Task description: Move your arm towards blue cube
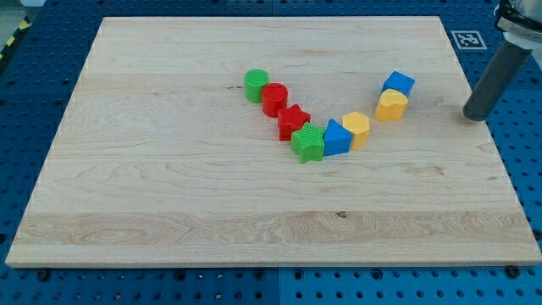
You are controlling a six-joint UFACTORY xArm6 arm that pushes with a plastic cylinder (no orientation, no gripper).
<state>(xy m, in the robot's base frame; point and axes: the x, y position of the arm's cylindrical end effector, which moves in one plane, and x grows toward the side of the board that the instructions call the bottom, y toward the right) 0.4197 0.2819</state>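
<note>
Wooden bench (pixel 169 195) carrying eight blocks in a U-shaped chain. Dark rod at the view's right, my tip (pixel 476 115) resting on the board, apart from the blocks; it is a plain rod tool with nothing to clench. Blue cube (pixel 399 83) lies left of the tip, touching the yellow heart block (pixel 391 105). Lower: yellow hexagonal block (pixel 356 127), blue block (pixel 337 137), green star (pixel 308 143), red star (pixel 293 121), red cylinder (pixel 273 98), green cylinder (pixel 256 85).

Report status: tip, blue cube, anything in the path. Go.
My tip at the view's right, apart from all blocks. Blue cube to its left, touching yellow block. Path between clear.
</note>
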